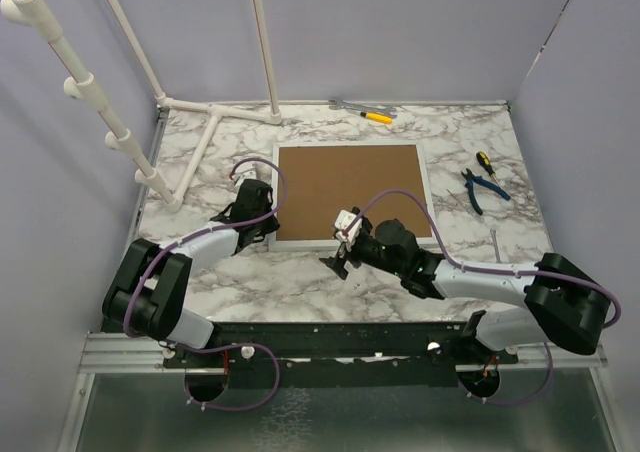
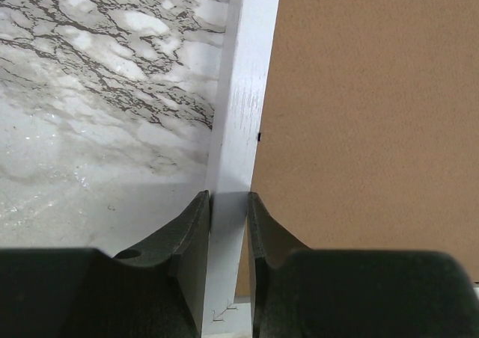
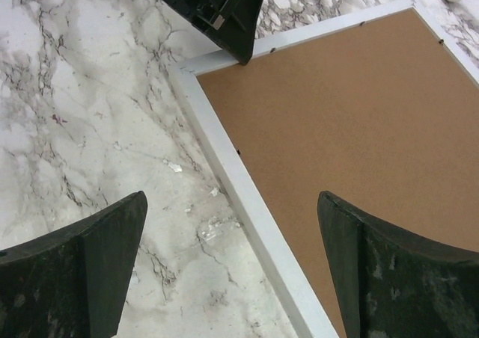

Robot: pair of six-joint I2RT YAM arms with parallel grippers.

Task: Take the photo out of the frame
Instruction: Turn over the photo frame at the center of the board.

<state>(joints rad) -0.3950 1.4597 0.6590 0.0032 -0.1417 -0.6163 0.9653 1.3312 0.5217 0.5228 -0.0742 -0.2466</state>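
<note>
Brown fibreboard faces up: the white rectangular picture frame (image 1: 350, 187) lies on its front on the grey-veined marble counter (image 1: 280, 277), near its middle. My left jaws are pinching the frame's left white rail close to the near-left corner, one finger on the outer side, the other on the fibreboard side. My right jaws are spread wide, hanging over the near rail beside that same corner, one finger above marble, one above fibreboard. I cannot see the photo.

Lab cell: purple walls (image 1: 400, 32), PVC rig (image 1: 220, 108)
</note>
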